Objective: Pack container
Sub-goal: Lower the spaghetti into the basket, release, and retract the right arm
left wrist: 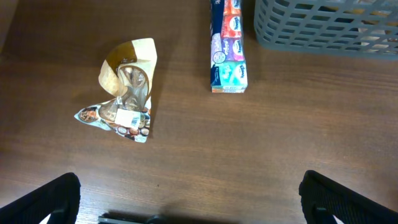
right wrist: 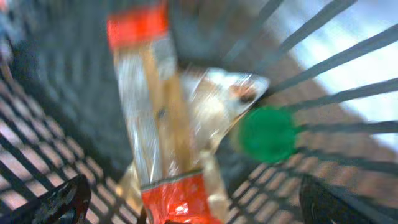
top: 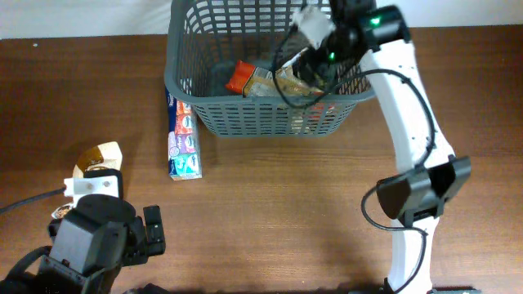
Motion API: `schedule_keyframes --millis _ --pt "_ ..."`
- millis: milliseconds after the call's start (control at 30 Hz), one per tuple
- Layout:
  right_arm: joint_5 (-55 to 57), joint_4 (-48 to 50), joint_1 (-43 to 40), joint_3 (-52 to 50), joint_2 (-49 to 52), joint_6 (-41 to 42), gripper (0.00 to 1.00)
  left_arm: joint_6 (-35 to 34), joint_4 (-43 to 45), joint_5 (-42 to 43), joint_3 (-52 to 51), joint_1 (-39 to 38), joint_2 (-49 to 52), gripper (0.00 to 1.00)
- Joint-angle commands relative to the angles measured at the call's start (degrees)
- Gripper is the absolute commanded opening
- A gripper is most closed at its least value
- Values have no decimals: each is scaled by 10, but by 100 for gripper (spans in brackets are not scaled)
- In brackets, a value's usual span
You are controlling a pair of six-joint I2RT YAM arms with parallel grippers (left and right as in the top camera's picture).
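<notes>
The basket [top: 261,122] stands at the far edge of the table [top: 286,212], about midway along it, with its long side facing the near edge. The right arm reaches over the basket's right wall from the near-right part of the table, and the right gripper [right wrist: 196,202] hangs over the basket, near its right end. Its jaws stand wide apart: in the right wrist view the two fingertips [right wrist: 62,199] sit at the bottom corners, and the gap between them is far wider than anything under it. They grip nothing and touch nothing that can be made out. Below the gap a packet [right wrist: 155,124] with clear film and red ends lies on the basket floor, and a round green thing [right wrist: 267,134], too blurred to name, sits just beside the packet against the slotted wall.

The left gripper [left wrist: 199,199] hovers over the near-left corner of the table, well apart from the basket. Its jaws are also spread wide, with only bare wood between them, holding nothing.

A pack of tissues [left wrist: 228,46] lies flat just beside the basket's left wall, its length running towards the near edge. A crumpled pouch [left wrist: 127,93], tan and white, lies near the left edge, to the left of the tissues
</notes>
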Motion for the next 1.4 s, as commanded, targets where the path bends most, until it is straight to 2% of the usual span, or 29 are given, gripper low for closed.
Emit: schedule_keyframes --millis 0,33,167,333,467,500,567,733,867,1100,1233,1367 --pt "5 -12 2 140 -30 75 99 7 2 6 -2 3 1 100" --pt "47 -25 1 216 -33 99 99 7 2 6 -2 3 1 99" --pt "170 -68 -9 361 -40 158 99 7 1 7 -2 3 1 100" --pt "214 -122 -70 365 -105 231 99 7 1 7 -2 3 1 100" --pt "249 -208 -154 365 -132 308 99 7 1 7 -2 3 1 100" --pt "245 -240 -203 362 -137 336 99 7 1 6 -2 3 1 100" --pt "194 -240 -246 346 -147 336 99 7 1 7 -2 3 1 100" --pt "126 -240 -319 315 -178 348 99 7 1 7 -2 3 1 100" --pt "113 -240 -351 235 -228 346 99 7 0 24 -2 3 1 100" --pt "174 -240 -398 -25 -334 335 99 7 0 26 -2 3 1 100" --pt "182 -223 -429 -139 -342 334 99 7 0 25 -2 3 1 100" --pt "177 -162 -445 -249 -337 335 99 7 2 14 -2 3 1 100"
